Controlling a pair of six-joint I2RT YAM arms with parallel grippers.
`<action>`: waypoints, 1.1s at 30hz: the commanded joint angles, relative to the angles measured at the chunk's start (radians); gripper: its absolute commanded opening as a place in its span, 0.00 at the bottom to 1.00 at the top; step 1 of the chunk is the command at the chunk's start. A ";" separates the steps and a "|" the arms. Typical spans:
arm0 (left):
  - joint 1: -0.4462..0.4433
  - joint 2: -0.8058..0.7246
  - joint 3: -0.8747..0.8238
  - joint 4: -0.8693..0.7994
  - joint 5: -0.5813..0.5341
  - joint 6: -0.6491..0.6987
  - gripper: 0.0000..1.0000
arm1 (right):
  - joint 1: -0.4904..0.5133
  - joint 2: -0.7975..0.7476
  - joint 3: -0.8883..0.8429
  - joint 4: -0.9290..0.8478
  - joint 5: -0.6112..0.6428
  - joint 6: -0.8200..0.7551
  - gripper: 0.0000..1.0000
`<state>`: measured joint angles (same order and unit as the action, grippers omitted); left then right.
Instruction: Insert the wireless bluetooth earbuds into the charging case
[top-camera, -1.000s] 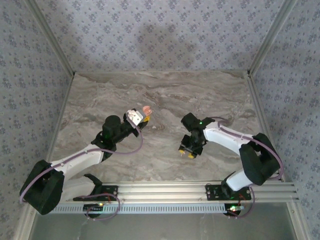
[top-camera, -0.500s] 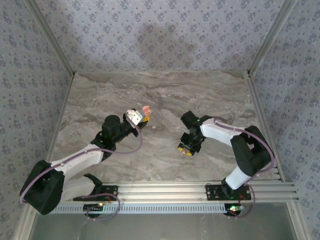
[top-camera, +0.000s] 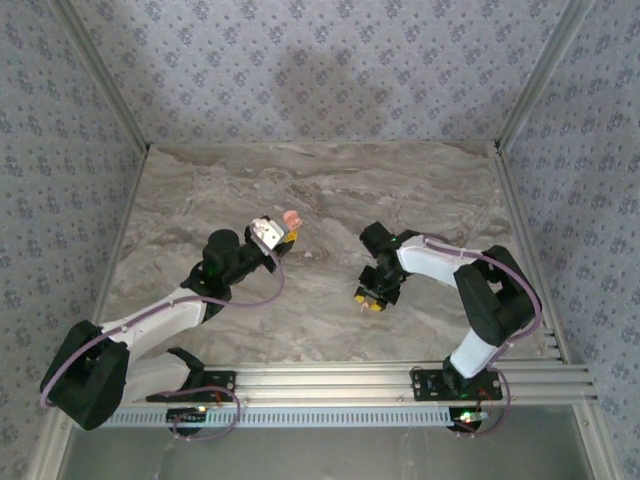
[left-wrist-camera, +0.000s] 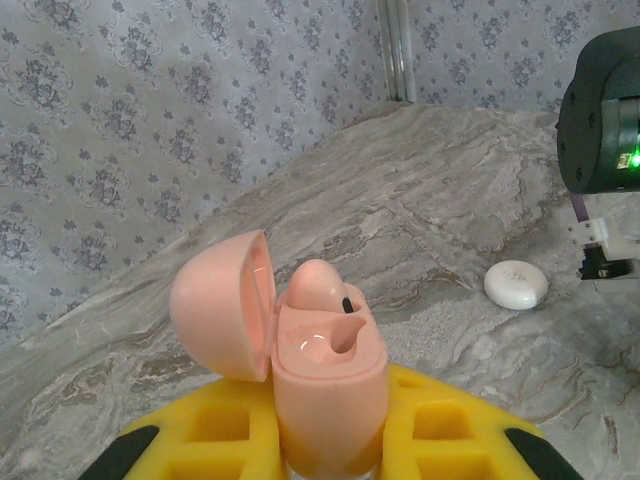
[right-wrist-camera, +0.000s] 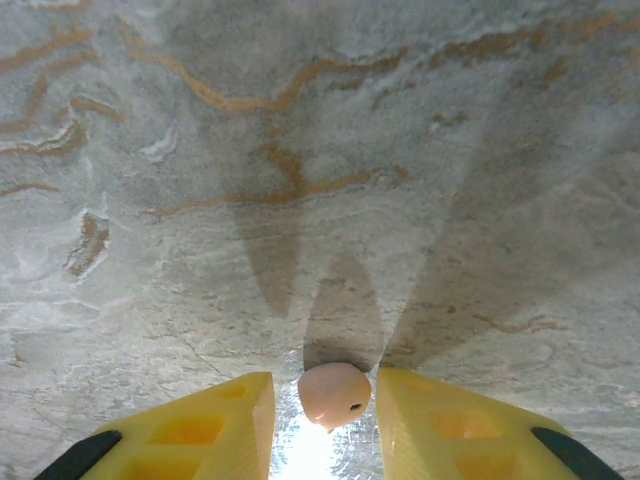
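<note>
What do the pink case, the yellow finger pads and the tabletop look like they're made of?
Charging case: smooth moulded plastic, satin salmon-pink, with soft highlights inside the open shell.
Finger pads: matte yellow with moulded square recesses; probably plastic or firm rubber, hard to tell.
Tabletop: grey-brown marble veining, low sheen; real stone or printed laminate, the look leaves it open.

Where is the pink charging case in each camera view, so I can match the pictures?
Top external: charging case left of centre, at the left gripper's tip.
Left wrist: bottom centre, lid open, clamped between its yellow fingers.
Right wrist: an earbud between the right gripper's fingers.
Shared landmark: the marbled table.
</note>
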<state>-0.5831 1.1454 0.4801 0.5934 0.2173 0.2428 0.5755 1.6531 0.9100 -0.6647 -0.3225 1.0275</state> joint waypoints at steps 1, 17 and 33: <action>0.006 -0.019 0.012 0.003 0.017 0.003 0.09 | -0.003 0.023 0.019 -0.013 0.000 -0.019 0.29; 0.006 0.042 -0.018 0.094 0.077 -0.053 0.10 | -0.015 -0.150 0.035 0.008 0.131 -0.107 0.19; -0.035 0.203 0.077 0.307 0.249 -0.139 0.10 | 0.011 -0.447 0.167 0.359 0.217 -0.489 0.19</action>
<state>-0.6075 1.3392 0.4976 0.8200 0.4049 0.1112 0.5705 1.2304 1.0405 -0.3927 -0.1101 0.6460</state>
